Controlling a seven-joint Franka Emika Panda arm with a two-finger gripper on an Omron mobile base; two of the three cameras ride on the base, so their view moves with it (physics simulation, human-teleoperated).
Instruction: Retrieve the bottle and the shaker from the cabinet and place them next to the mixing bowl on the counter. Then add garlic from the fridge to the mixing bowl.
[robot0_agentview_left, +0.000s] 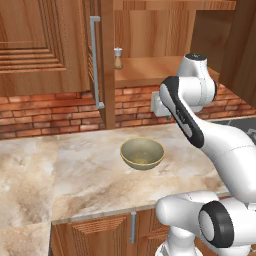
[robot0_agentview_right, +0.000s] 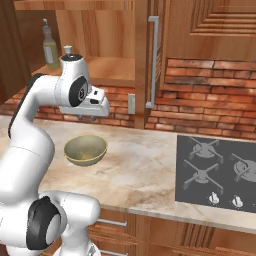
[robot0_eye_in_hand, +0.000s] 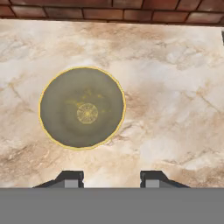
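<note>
Where counter (robot0_eye_in_hand: 175, 87) spreads, mixing bowl (robot0_eye_in_hand: 82, 107) olive, yellow-rimmed

mixing bowl (robot0_agentview_left: 142, 153): one
shaker (robot0_agentview_left: 118, 58): one
bottle (robot0_agentview_right: 49, 46): one
cabinet door handles (robot0_agentview_right: 152, 62): three
stove burners (robot0_agentview_right: 200, 161): three
stove knobs (robot0_agentview_right: 214, 198): two

The glossy white robot arm with rounded, tube-like links (robot0_agentview_left: 225, 145) is built from smooth plastic-looking shells that swell at each joint. Dark grey, almost black round caps (robot0_agentview_right: 44, 222) sit on the sides of the joints, ringed by a thin pale band, and a black strip runs along the edge of one link. A flat dark disc tops the uppermost joint. The blocky white hand (robot0_agentview_right: 95, 106) carries two small dark finger tips with pale grey faces (robot0_eye_in_hand: 71, 178). No cables are visible.
</note>
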